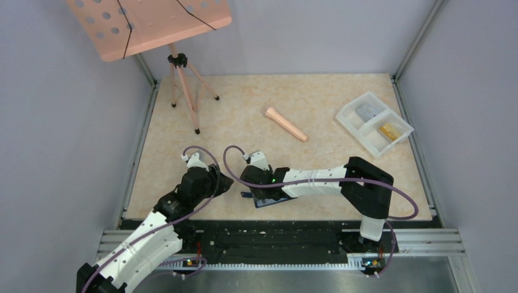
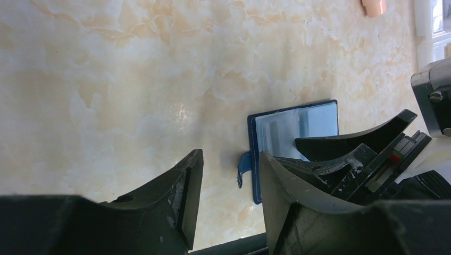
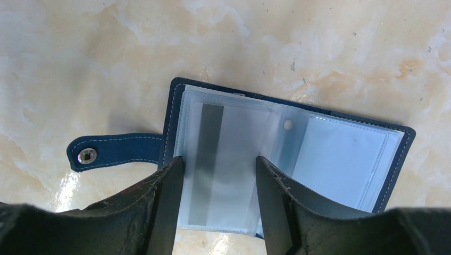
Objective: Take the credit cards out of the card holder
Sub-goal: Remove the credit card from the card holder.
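Card holder (image 3: 345, 159) lies open under half-open right jaws straddling a grey-striped card (image 3: 220, 154); left jaws half-open, empty.

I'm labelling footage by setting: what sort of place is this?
Likely a lab test cell: two robot arms bolted to a rail, plain grey walls on metal framing, props like a music stand.

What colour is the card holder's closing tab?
Closing tab: dark navy, light stitching, silver snap; best in right wrist view.
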`<state>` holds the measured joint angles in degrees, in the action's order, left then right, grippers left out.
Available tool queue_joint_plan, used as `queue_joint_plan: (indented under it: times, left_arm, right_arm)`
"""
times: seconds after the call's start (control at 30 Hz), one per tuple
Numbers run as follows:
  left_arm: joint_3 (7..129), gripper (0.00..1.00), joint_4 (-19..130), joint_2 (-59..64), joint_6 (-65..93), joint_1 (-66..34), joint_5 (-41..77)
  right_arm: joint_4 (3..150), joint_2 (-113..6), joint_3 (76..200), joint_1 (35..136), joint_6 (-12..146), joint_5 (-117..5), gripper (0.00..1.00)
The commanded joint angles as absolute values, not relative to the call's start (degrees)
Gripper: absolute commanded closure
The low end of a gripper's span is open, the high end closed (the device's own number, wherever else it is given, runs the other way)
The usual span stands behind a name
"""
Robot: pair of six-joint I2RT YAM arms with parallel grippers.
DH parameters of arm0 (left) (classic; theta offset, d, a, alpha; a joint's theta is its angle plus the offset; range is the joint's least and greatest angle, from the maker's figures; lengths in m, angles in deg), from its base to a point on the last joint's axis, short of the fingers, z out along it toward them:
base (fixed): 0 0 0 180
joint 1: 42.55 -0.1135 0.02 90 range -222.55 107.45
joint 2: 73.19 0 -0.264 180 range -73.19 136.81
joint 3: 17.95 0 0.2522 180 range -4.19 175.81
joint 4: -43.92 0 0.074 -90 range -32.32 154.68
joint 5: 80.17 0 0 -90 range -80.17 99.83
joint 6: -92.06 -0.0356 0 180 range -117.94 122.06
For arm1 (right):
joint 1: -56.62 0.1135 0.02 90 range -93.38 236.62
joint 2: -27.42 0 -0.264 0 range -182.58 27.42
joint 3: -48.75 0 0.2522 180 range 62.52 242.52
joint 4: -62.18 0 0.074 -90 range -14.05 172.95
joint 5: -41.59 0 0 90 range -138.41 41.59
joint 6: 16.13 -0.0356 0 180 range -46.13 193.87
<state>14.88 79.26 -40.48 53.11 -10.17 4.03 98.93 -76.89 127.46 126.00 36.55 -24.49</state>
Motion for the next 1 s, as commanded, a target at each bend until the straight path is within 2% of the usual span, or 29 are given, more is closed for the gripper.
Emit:
queue_joint_plan:
  times: [0.0,0.97]
  left_arm:
    - [14.5,0.52,78.9,-41.4,52.8,-10.2,4.2]
    - [14.0,0.52,77.0,-39.0,53.6,-10.2,5.2]
  right_arm:
    - [99.8,-76.2,128.6,126.8,35.9,-22.6,0.51]
    - [102.1,-71.0,126.8,126.8,35.9,-18.1,0.47]
